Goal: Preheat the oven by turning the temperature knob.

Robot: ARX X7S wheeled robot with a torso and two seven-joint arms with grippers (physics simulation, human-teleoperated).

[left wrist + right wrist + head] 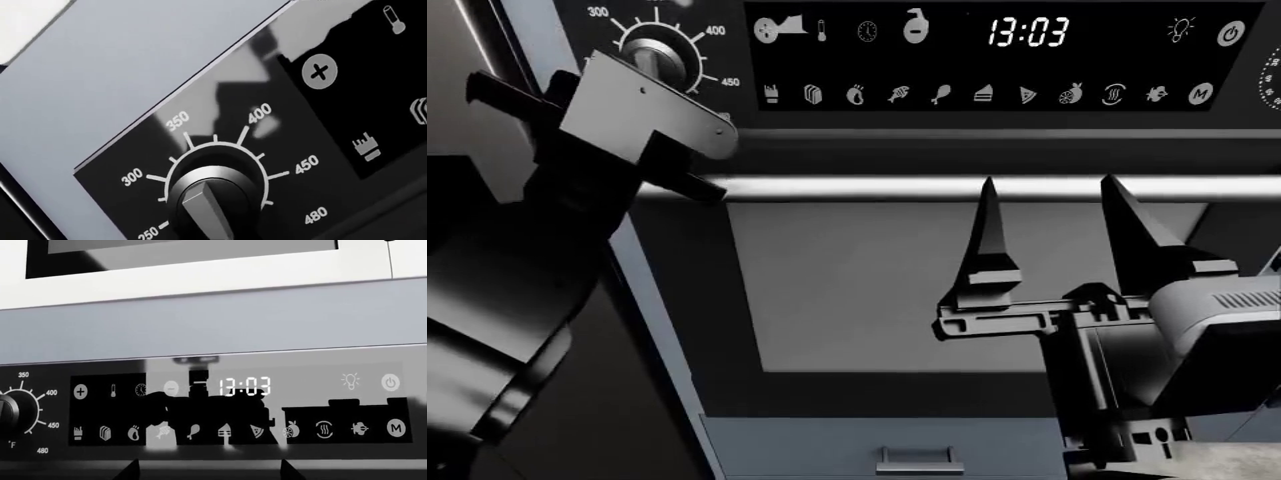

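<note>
— Where is the knob (208,200)?
— On the oven's black panel (267,405), far left, ringed by numbers. My left claw (674,95) sits right by it; I can't tell its grip.
— And the right claw (1054,225)?
— Spread wide, up by the door handle (868,187).

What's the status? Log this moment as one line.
left gripper: at temperature knob, grip unclear | right gripper: open, idle before oven handle | clock display: 13:03
</note>
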